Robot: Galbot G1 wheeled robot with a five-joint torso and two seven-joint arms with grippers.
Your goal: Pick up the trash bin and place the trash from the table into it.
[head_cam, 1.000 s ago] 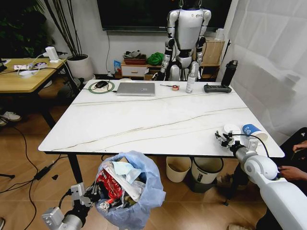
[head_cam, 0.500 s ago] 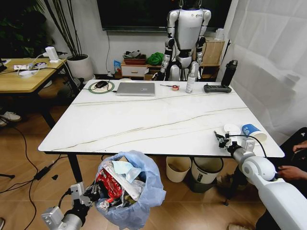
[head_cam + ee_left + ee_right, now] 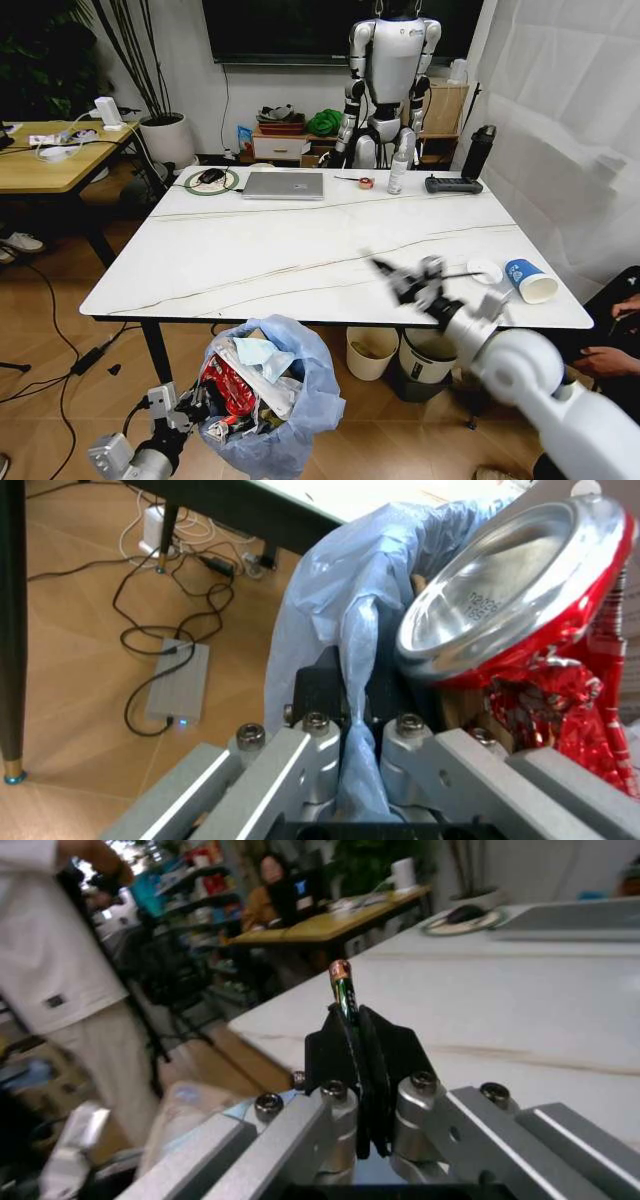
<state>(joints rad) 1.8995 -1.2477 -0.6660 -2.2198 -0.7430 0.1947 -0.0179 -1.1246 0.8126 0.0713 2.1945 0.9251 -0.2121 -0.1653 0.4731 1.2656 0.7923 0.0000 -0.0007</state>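
Bin (image 3: 265,400), blue bag bulging with red wrappers and a crushed can (image 3: 510,592), hangs below the table (image 3: 300,255) edge, left gripper (image 3: 350,705) fingers pinching its liner; right gripper (image 3: 360,1065) fingers pinch a small battery above the table.

Right tool (image 3: 408,280) blurred above the table (image 3: 300,250) — trash bin (image 3: 268,395) below.

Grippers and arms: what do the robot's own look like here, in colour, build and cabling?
Both grippers have black finger pads on bare silver metal linkages with round bolt heads: left gripper, right gripper. The right arm is a glossy white rounded shell with a thin black cable; the left arm is grey-silver.
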